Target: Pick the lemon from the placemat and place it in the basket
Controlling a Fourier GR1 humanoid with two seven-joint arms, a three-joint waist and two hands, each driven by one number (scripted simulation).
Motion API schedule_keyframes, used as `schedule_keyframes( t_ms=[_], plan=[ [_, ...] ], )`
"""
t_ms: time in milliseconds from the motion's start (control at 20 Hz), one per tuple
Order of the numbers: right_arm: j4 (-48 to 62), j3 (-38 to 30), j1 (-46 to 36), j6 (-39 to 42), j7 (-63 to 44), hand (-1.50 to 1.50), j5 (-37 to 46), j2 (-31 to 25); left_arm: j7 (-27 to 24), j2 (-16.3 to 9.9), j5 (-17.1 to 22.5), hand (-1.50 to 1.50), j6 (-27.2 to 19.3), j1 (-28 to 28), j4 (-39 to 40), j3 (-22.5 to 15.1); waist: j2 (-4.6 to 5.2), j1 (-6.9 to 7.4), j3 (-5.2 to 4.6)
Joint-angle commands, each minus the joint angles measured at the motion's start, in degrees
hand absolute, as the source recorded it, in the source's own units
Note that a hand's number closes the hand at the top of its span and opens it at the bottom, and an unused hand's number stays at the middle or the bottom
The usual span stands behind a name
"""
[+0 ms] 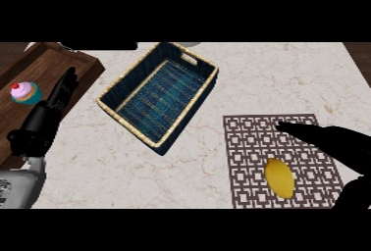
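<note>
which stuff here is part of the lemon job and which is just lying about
Job: lemon, placemat, basket, right hand over the placemat.
Lying about: cupcake, wooden tray, left hand resting at the left.

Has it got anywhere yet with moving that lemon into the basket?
Nothing looks done yet: the lemon lies on the placemat. In hand: the right hand hovers over the mat, fingers straight, holding nothing. Left: grasp the lemon, carry it to the basket, release. The left hand rests open at the left edge.

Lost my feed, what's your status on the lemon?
Right hand open above placemat, left hand open, resting. Lemon on placemat, ungrasped. Basket empty, path clear.
</note>
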State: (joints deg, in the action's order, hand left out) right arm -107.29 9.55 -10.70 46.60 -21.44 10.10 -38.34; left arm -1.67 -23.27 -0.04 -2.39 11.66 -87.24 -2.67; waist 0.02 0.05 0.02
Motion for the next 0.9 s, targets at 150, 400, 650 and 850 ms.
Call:
schedule_keyframes(
  t_ms=[150,400,650,850],
  plan=[
    [1.76,-1.04,5.02,-0.80,9.38,-1.50,10.49,2.78,3.75,0.26,-1.43,0.00,2.24,-0.91,-4.57,3.18,-0.07,-0.04,0.00],
    [3.75,0.15,3.79,-3.43,12.60,-1.50,16.74,7.12,-0.57,3.03,-3.72,0.00,3.31,-1.49,-1.22,3.38,-0.04,-0.03,-0.02],
    [2.27,1.71,8.50,-5.56,13.06,-1.50,21.54,10.03,2.30,4.12,-5.66,0.00,3.63,1.15,-1.14,3.90,-0.05,-0.23,-0.01],
    [6.66,-0.16,4.53,-4.16,13.33,-1.50,21.44,13.69,2.38,4.09,-4.47,0.00,6.13,-2.65,-4.64,6.26,-0.05,0.08,-0.02]
  ],
)
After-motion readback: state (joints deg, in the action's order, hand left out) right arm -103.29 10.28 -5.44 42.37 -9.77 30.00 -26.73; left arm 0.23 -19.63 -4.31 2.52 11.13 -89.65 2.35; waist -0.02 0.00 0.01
